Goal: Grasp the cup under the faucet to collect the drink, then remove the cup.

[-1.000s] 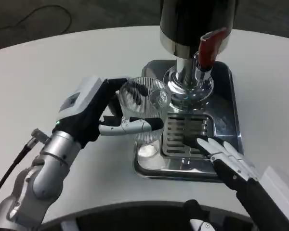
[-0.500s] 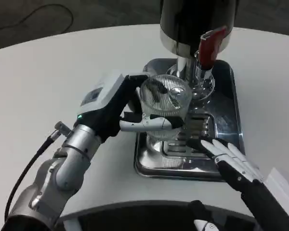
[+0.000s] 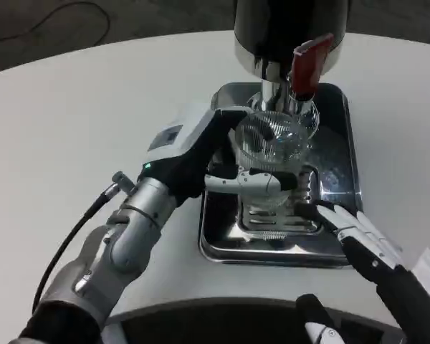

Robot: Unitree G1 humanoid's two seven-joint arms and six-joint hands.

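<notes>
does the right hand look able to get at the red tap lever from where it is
Probably yes. The right hand rests open at the tray's front right, holding nothing, and the red lever faces that side. The left hand and cup sit left of that path.

The surface point(image 3: 79, 107) is white and round at its near edge. A shiny metal drip tray point(image 3: 347, 143) lies directly on it, toward the far right side. A black cable point(image 3: 64, 247) hangs over the surface at the near left.

Even overhead light; glare on the steel tray point(image 3: 347, 179) toward three o'clock; soft shadows; slight overall blur.
</notes>
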